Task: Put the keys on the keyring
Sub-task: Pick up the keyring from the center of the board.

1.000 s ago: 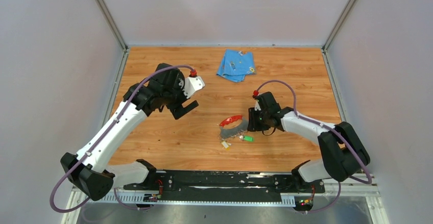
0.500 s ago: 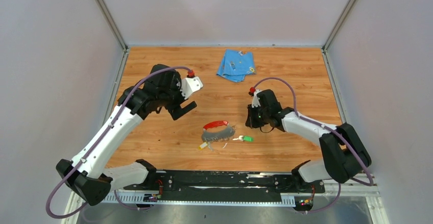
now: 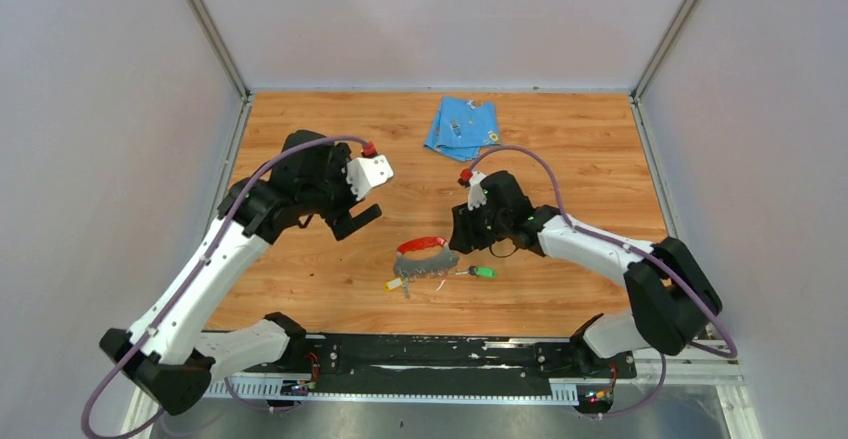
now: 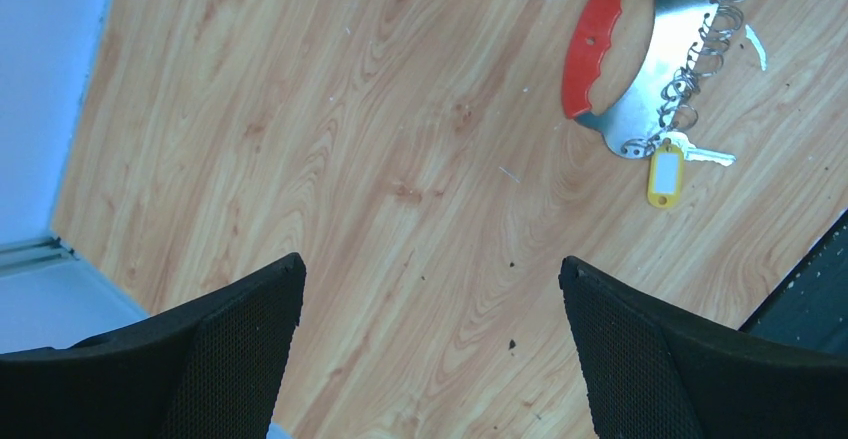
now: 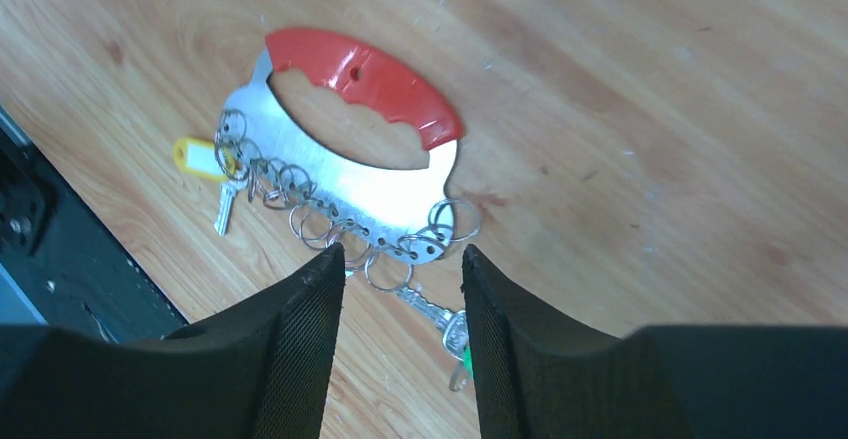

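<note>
Release is the news from the top view. A second ago the right gripper (image 3: 462, 231) was at the right end of the keyring (image 3: 425, 259), which sat further toward the right edge. Now the keyring lies flat on the tabletop (image 3: 560, 159), shifted leftward, close to the near edge and about midway between the left and right edges. The right gripper hovers just past its far-right end, apart from it. The yellow key (image 3: 396, 284) has travelled along at the keyring's left end, while the green key (image 3: 484, 272) lies at its right end. The left gripper (image 3: 355, 221) has drawn back slightly toward the left edge, well apart from the work. A blue cloth (image 3: 462, 127) sits near the far edge, out of the way. The black base rail (image 3: 430, 344) runs along the near edge, near the keys.

From the left wrist, the left fingers (image 4: 240, 349) are spread wide with nothing between them and only bare wood below. The yellow key appears caught in the keyring's end ring.

From the right wrist, the right fingers (image 5: 290, 349) are parted by a narrow gap, holding nothing, just above the row of rings. The green key's blade lies beside one ring, and its head is partly hidden by a finger.

Only the yellow key seems threaded, so the task doesn't look done, though the links are too small to confirm. Nothing blocks either arm.
</note>
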Controlling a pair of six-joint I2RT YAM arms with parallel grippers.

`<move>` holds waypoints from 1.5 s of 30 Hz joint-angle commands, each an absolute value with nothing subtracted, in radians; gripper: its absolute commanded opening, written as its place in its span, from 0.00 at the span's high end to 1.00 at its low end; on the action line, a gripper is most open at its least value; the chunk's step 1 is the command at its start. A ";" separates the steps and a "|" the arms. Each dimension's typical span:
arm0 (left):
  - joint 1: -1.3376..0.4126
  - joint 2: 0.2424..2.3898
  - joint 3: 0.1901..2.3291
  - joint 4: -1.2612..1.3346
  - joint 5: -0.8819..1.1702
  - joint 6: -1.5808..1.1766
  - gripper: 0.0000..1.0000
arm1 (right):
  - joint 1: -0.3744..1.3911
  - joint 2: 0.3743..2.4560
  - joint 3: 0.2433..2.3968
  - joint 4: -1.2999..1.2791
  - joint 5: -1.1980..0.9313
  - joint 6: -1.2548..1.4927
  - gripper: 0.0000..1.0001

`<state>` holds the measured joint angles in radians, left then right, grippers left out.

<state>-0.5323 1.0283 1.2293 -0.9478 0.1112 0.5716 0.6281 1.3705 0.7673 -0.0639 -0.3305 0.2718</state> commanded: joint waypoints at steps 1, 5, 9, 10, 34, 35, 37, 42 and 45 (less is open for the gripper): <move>-0.531 1.148 1.277 -0.951 0.100 0.522 0.00 | 0.676 1.477 0.792 -0.065 -0.339 0.240 0.50; -0.530 1.175 1.286 -0.952 0.107 0.520 0.00 | 0.676 1.541 0.793 -0.037 -0.351 0.224 0.49; -0.531 1.174 1.283 -0.953 0.099 0.525 0.00 | 0.676 1.578 0.793 -0.035 -0.336 0.222 0.50; -0.531 1.174 1.282 -0.953 0.098 0.523 0.00 | 0.676 1.583 0.793 -0.038 -0.335 0.222 0.50; -0.531 1.184 1.287 -0.950 0.033 0.529 0.00 | 0.742 1.428 0.726 -0.068 -0.370 0.381 0.57; -0.531 1.187 1.290 -0.950 0.031 0.531 0.00 | 0.742 1.422 0.728 -0.076 -0.373 0.381 0.57; -0.531 1.190 1.293 -0.950 0.028 0.535 0.00 | 0.739 1.412 0.741 -0.106 -0.359 0.356 0.56; -0.531 1.195 1.299 -0.950 0.029 0.529 0.00 | 0.660 1.448 0.767 -0.128 -0.375 0.300 0.44; -0.530 1.195 1.295 -0.950 0.032 0.528 0.00 | 0.634 1.505 0.760 -0.093 -0.437 0.290 0.39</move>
